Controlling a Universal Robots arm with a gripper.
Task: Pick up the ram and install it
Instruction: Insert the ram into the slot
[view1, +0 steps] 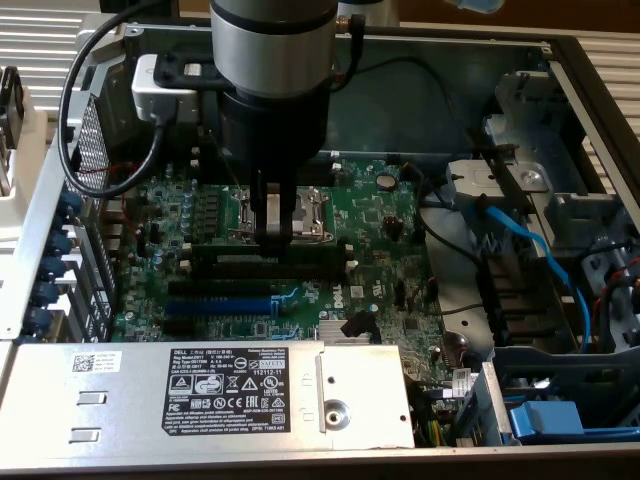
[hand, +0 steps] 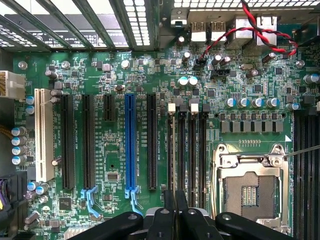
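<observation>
Ram (view1: 310, 256): long dark strip, standing on edge in the middle of the board (view1: 385, 225), between the socket (view1: 300, 208) and the blue slot (view1: 215, 305). Lined up lengthwise with the black slots (hand: 192, 150), low against them; fully seated or merely resting there, impossible to tell. Pinched on its upper edge, near mid-length, by the tool (view1: 272, 232), coming straight down from the arm (view1: 272, 50) above. In the wrist view, fingers (hand: 183, 215) drawn almost together, only a thin gap between them, pointing along the row of black slots beside the socket; closed on the ram, as far as can be judged. Held upright and edge-down most likely to match the narrow groove of a slot. Gripped around the middle probably to spread any downward force evenly towards both ends. White clips (hand: 172, 107) visible at the far ends of the slots in the wrist view; latched or not, too small to tell. Around the board, an open case (view1: 560, 60) lying flat, giving access from above. Labelled metal box (view1: 240, 385) along the near edge in the exterior view, well apart from the tool. Blue cable (view1: 545, 262) off to the exterior view's right, clear of the slots.
</observation>
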